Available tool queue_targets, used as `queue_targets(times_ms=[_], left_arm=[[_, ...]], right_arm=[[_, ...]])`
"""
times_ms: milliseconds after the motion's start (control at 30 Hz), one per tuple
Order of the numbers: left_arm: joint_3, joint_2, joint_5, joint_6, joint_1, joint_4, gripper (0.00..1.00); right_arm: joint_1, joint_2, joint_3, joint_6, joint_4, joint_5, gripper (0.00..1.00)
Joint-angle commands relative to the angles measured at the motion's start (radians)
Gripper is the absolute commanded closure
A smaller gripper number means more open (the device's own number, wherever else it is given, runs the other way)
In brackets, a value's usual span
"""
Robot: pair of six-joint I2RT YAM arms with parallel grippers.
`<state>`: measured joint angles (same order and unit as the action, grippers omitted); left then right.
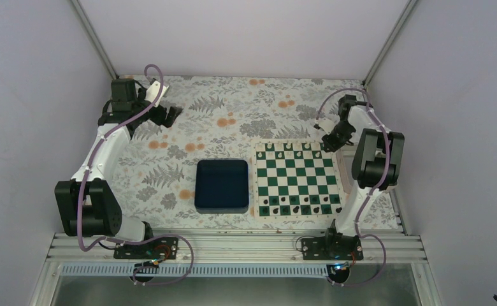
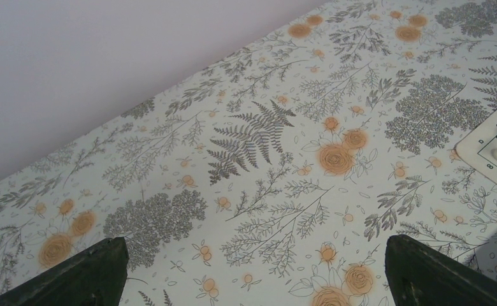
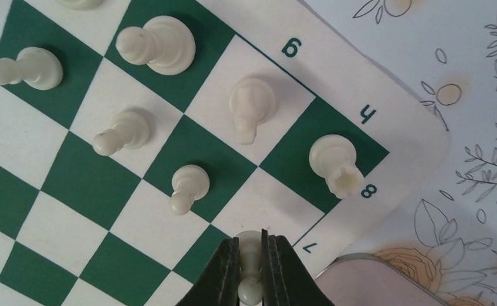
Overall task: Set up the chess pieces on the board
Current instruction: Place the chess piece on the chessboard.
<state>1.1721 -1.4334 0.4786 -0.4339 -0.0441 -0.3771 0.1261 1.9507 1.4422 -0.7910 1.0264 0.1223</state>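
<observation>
The green-and-white board [image 1: 297, 182] lies right of centre on the table. White chess pieces stand along its far rows [image 1: 294, 150]. In the right wrist view, my right gripper [image 3: 250, 241] is shut on a white pawn [image 3: 248, 290], held just over the board's corner region near the "7" mark. Close by stand a rook [image 3: 335, 162], a knight [image 3: 251, 105] and two pawns [image 3: 188, 185] [image 3: 122, 131]. My left gripper [image 1: 171, 115] hovers at the far left, away from the board. Its fingers [image 2: 86, 274] are spread wide with only the floral cloth between them.
A dark blue square tray [image 1: 220, 185] sits left of the board. Black pieces [image 1: 297, 205] line the board's near rows. A shiny metal tray [image 3: 373, 284] lies just off the board's right edge. White walls close in the table at the back and sides.
</observation>
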Motion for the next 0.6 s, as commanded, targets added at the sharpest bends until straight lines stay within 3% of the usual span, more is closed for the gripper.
queue_targets(times_ms=[0,567], left_arm=[[0.015,0.007,0.008,-0.006,-0.007,0.003,0.00],[0.018,0.007,0.012,-0.006,-0.006,0.000,0.00]], right_arm=[[0.007,0.029,-0.003,-0.017,-0.007,0.012,0.96],[0.006,0.053,-0.003,-0.016,-0.006,-0.021,0.94]])
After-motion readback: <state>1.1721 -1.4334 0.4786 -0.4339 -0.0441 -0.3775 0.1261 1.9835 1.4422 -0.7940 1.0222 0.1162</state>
